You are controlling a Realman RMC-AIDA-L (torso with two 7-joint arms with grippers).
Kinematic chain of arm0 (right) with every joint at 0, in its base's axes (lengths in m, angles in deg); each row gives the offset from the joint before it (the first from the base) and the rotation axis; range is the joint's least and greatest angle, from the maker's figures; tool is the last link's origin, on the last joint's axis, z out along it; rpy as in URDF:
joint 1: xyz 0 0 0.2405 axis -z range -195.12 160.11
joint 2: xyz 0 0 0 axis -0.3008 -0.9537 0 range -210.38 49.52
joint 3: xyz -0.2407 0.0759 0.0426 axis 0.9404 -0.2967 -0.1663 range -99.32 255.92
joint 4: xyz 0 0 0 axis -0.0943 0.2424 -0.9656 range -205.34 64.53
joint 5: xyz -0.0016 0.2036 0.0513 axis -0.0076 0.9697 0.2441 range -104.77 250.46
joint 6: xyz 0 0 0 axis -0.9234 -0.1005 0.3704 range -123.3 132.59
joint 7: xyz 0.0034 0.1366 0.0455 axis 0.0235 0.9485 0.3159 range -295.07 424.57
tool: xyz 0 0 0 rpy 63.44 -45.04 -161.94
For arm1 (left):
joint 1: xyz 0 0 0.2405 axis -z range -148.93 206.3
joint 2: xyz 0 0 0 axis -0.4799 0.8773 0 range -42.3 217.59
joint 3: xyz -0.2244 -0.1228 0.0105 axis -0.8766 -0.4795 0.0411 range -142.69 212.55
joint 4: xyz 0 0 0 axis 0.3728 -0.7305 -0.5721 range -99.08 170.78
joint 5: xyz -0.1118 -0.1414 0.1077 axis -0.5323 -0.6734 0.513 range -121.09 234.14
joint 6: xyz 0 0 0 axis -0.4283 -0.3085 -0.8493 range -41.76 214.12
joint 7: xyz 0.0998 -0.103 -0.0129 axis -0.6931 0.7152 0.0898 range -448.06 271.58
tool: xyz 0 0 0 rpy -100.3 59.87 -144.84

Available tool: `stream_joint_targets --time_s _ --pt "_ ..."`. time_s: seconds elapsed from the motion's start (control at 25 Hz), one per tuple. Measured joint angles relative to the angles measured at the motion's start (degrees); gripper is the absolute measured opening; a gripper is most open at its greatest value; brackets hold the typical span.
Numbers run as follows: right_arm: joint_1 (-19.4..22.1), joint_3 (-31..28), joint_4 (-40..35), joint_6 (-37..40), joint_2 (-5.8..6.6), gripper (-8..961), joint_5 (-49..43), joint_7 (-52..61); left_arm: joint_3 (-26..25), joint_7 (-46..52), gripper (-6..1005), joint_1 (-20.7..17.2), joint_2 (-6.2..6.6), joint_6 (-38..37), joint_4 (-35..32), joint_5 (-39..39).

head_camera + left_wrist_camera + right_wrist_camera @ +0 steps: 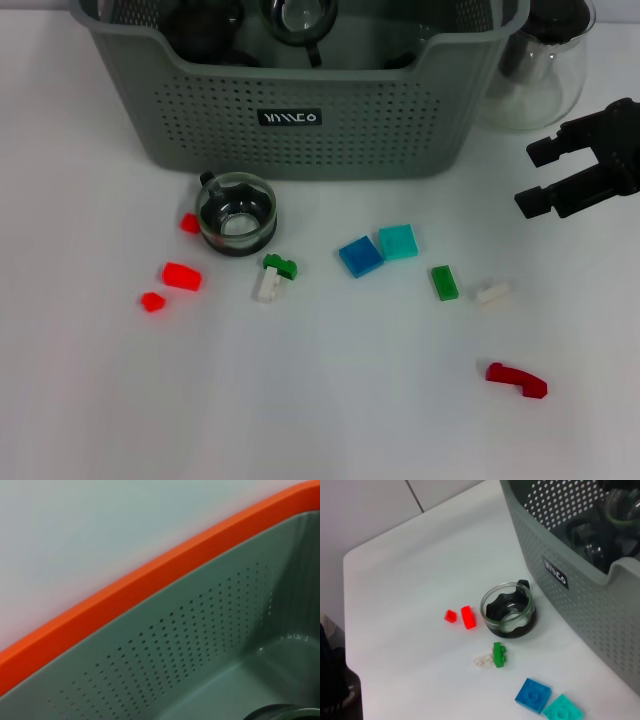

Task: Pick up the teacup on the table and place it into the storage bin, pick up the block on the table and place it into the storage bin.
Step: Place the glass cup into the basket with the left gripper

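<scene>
- Standing upright on the white table (330, 420), the teacup (236, 213) sits just in front of the storage bin (300, 110), under the bin's front wall towards its left end; its small handle points back at the bin.
- Hovering near the table's right edge, the right gripper (540, 175) has its fingers apart and holds nothing; the teacup lies well off to its left, across the scattered blocks.
- Of the blocks, the green block (445, 282) and the white block (493, 292) lie nearest that gripper, forward of it and towards the table's near edge; the green one's long axis runs roughly front to back.
- The left gripper is not seen; its wrist camera shows the inside of a perforated grey wall with an orange rim.
- Judging by reach, the right arm is the likelier one for either pick.
</scene>
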Motion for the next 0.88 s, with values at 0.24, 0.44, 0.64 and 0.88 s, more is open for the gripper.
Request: stream_joint_targets --time_s 0.24,0.44,0.64,0.88 --pt "-0.17 0.00 0.00 -0.36 0.00 909 0.00 -0.08 0.40 0.06 61 -0.33 0.08 0.04 0.00 0.00" --pt "-0.23 0.00 0.00 -0.52 0.00 908 0.00 -0.12 0.42 -0.23 63 -0.37 0.09 -0.23 -0.14 0.00" --pt "-0.25 0.00 0.01 -0.55 0.00 908 0.00 -0.14 0.74 -0.28 64 -0.42 0.00 -0.35 -0.21 0.00" --pt "-0.12 0.00 0.09 -0.56 -0.08 909 0.00 -0.15 0.77 0.02 87 -0.67 -0.04 -0.44 -0.33 -0.01"
